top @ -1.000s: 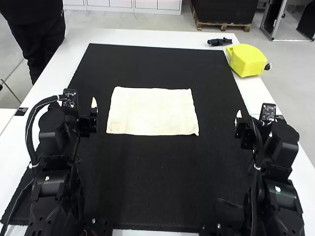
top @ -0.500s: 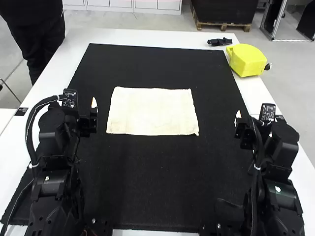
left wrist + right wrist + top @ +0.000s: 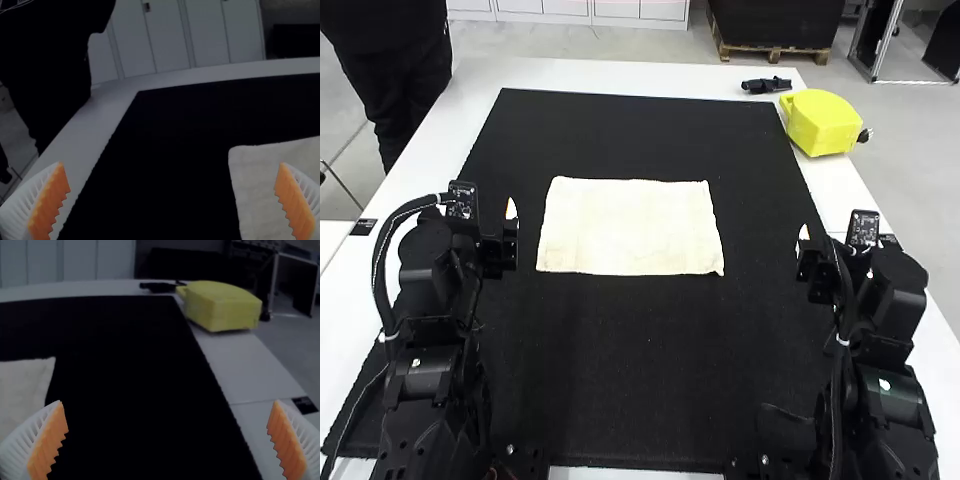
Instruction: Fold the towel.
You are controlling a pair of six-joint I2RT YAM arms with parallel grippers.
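High view: the towel (image 3: 630, 228) lies flat on the mat (image 3: 640, 380), between the left gripper (image 3: 500, 240) and the right gripper (image 3: 815, 264), both with fingers wide apart.

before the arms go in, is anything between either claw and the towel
Nothing visible stands between the left claw or the right claw and the towel; the black mat stretches between them. The yellow object sits beside the mat's far right corner, off both paths.
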